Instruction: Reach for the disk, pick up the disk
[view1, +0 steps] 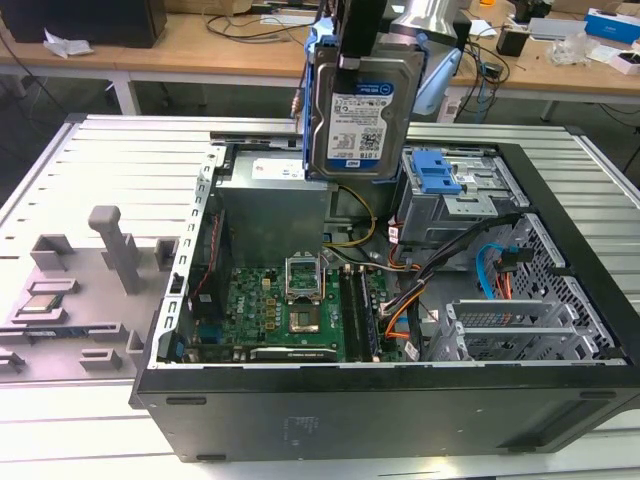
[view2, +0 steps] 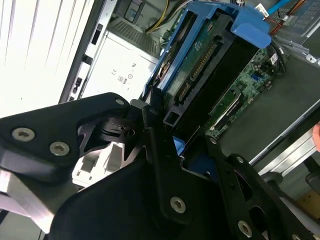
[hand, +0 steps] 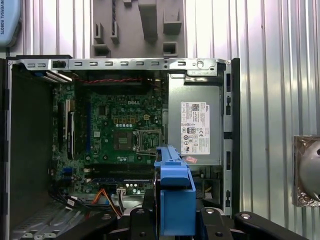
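The disk (view1: 362, 110) hangs upright above the open computer case (view1: 380, 410), its white-and-blue label facing the exterior view and a blue bracket around its edges. My gripper (view1: 357, 45) is shut on its upper edge from above, holding it clear of the case. In the second wrist view the disk (view2: 210, 65) shows its underside and blue bracket, clamped between the black fingers (view2: 152, 125) of the gripper (view2: 187, 147). In the first wrist view the bracket edge of the disk (hand: 175, 195) stands between the fingers (hand: 212, 220), over the motherboard (hand: 120, 135).
Inside the case lie the power supply (hand: 195, 125), a blue drive caddy (view1: 435, 172) on the drive bay, and orange and blue cables (view1: 490, 275). A grey fixture (view1: 90, 290) with a small silver chip (view1: 40, 303) sits on the exterior view's left, on the slatted table (view1: 120, 160).
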